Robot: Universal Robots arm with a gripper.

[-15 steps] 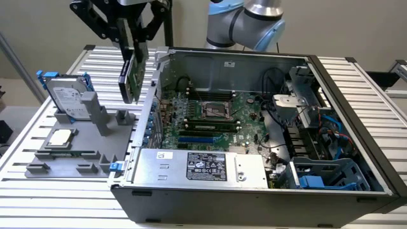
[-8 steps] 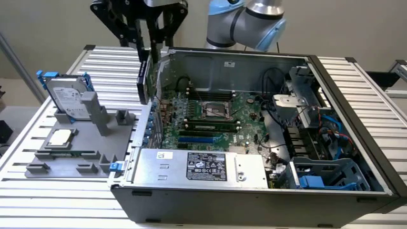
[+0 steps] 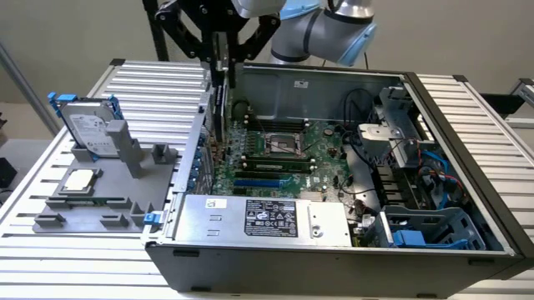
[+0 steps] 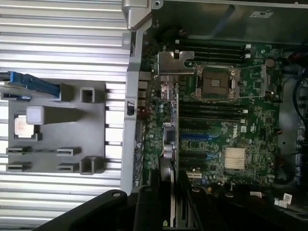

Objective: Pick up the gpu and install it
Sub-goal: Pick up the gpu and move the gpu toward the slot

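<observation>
Black two-finger gripper [image 4: 168, 195] | pinching thin green-black, silver-bracketed gpu card [image 4: 171, 144] | card edge-on over large green motherboard [image 4: 226, 120], beside grey case wall [image 4: 132, 120] | likely light, stiff, fragile; hold by board edges, off components.

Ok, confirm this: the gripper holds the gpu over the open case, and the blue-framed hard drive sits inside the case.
One thing is wrong. The exterior view shows the hard drive standing in the grey fixture outside the case, on the exterior view's left. The gripper does hold the gpu over the open case.
</observation>
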